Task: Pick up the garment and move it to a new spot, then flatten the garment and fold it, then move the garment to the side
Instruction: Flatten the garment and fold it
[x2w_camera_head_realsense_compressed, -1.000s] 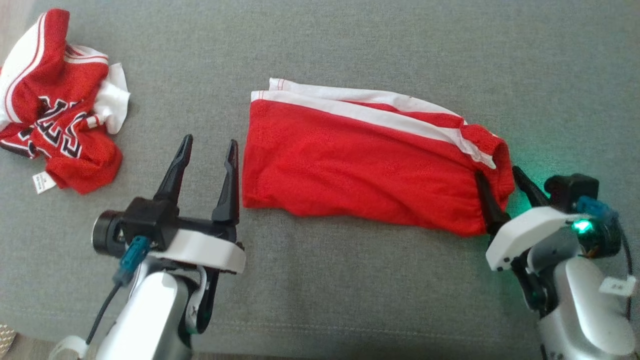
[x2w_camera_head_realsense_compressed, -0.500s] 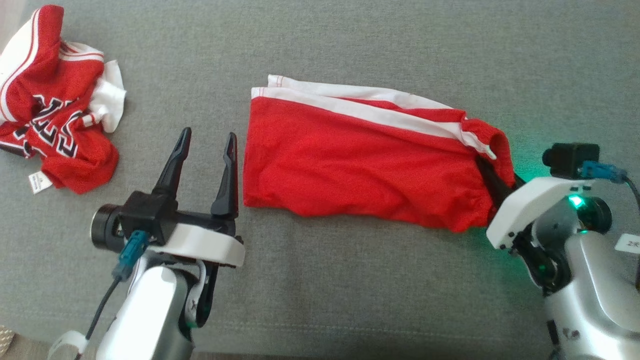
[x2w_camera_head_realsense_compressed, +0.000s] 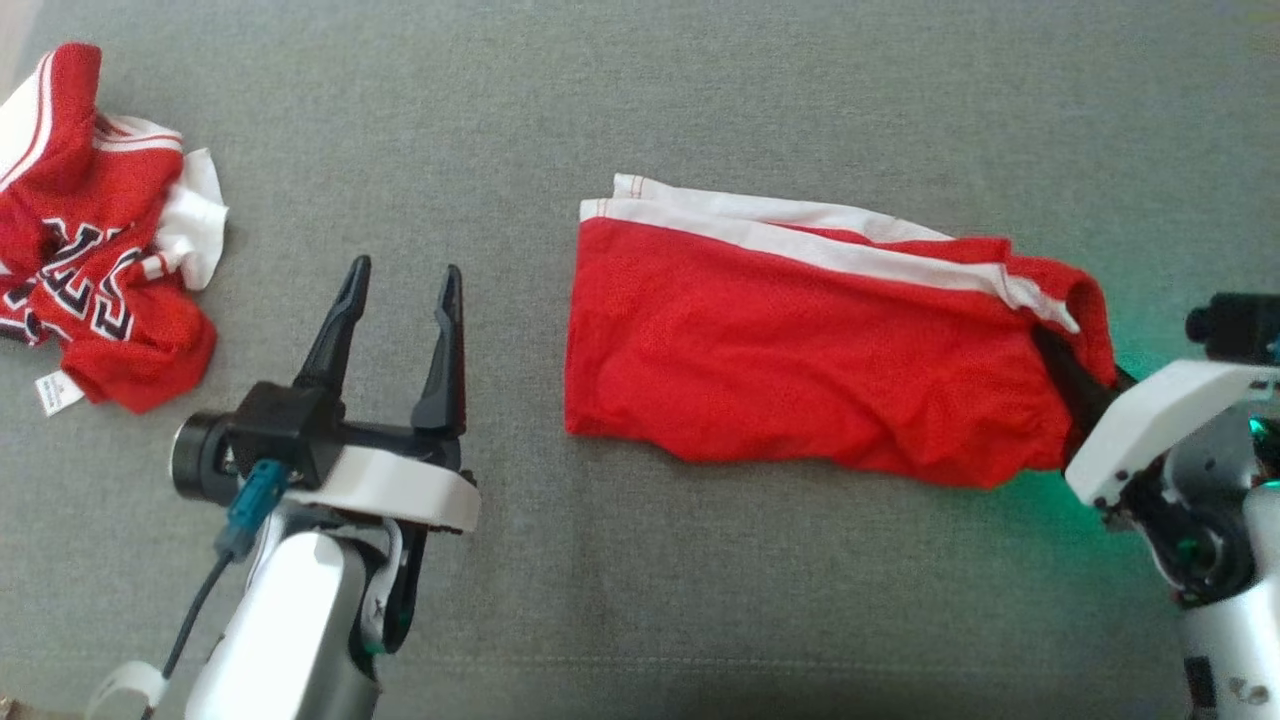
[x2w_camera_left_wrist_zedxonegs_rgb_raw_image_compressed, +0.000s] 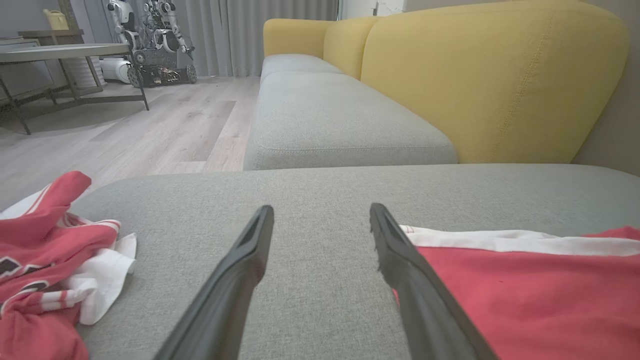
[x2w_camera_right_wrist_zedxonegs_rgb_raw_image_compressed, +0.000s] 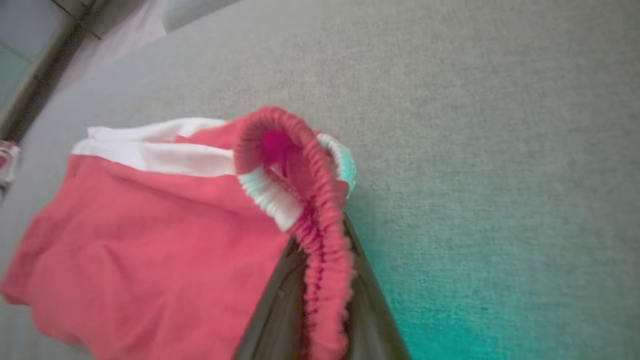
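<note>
Shorts (x2w_camera_head_realsense_compressed: 800, 370) – red mesh with a white side stripe – lie on the grey sofa cushion (x2w_camera_head_realsense_compressed: 700, 90), right of centre in the head view, doubled over lengthwise and mostly flat. The right gripper (x2w_camera_head_realsense_compressed: 1060, 365) is clamped on their elastic waistband (x2w_camera_right_wrist_zedxonegs_rgb_raw_image_compressed: 300, 150) at the right-hand end. In the right wrist view the gathered band runs between the two dark fingers and arches up off the cushion, while the leg end rests on the fabric. The left gripper (x2w_camera_head_realsense_compressed: 402, 268) hovers with its fingers spread wide and nothing between them, near the shorts' left edge but apart from it. A crumpled red-and-white jersey (x2w_camera_head_realsense_compressed: 90, 300) sits well off to the left.

Since the shorts already look flattened and folded, the step in hand is probably the last one: taking them to the side. That calls for a low, steady pull from the waistband – too high and the free end may drape and undo the fold. The left arm needs only to stay out of the way.
</note>
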